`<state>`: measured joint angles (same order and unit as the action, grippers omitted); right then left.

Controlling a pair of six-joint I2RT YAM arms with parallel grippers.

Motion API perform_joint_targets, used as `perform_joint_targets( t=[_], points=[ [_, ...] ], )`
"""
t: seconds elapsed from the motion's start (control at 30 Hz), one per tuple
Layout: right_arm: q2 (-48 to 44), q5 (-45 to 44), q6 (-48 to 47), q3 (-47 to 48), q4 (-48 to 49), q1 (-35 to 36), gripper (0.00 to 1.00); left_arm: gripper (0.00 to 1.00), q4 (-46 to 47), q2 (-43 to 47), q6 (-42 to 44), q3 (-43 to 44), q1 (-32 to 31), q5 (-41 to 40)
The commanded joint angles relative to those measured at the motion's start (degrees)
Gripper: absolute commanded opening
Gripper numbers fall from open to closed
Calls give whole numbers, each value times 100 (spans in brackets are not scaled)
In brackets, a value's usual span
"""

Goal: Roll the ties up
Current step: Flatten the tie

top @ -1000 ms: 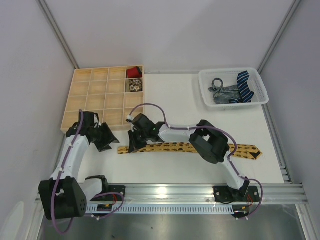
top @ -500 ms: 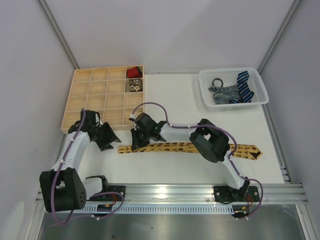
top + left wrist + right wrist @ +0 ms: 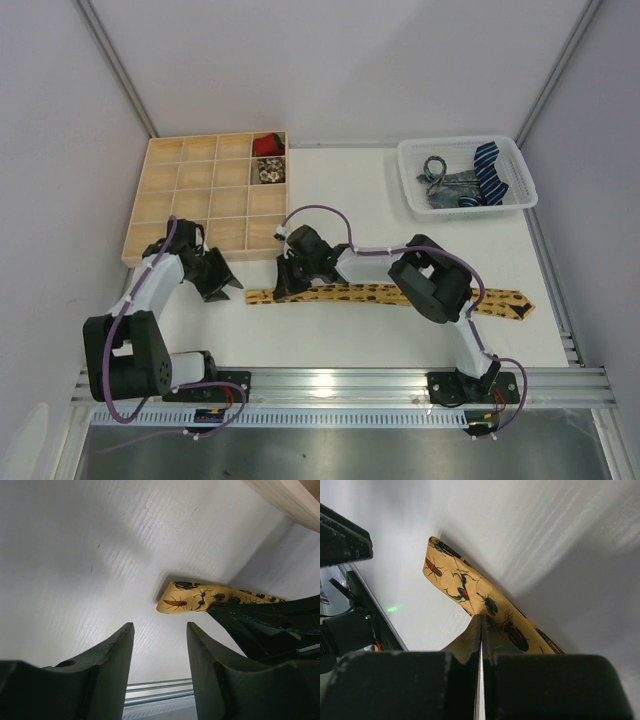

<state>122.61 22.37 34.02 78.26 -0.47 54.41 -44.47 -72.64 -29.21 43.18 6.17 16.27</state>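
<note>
Overhead: long mustard-yellow fabric tie with dark insect spots (image 3: 350, 294) lying flat across white surface (image 3: 340, 200), narrow end pointing left. Right end effector (image 3: 288, 286) pinching it near that end. Left end effector (image 3: 226, 288) hovering just beside tip, touching nothing.

Left wrist: its jaws about half open, gripping nothing, tie tip (image 3: 186, 598) lying just ahead.

Right wrist: jaws pressing fully together on tie fabric.

Judging: roll only just beginning. Next move calling for curling tip over onto itself.

Wooden grid tray (image 3: 190, 205), white basket (image 3: 455, 140)

Left tool (image 3: 160, 628) parted, held low, right tool (image 3: 481, 620) pinched shut, arm outstretched
</note>
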Motion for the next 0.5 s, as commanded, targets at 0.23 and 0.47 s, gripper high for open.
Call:
perform_joint_targets(
  t=[0.23,0.47],
  points=[
    [-299,461,-45,-610,-146,-343,0,53,1009,74,91,-116,-520,114],
    [-334,1208,96,-619,-85,-528,0,51,1563,452,-285,-634,-1232,-238]
  ],
)
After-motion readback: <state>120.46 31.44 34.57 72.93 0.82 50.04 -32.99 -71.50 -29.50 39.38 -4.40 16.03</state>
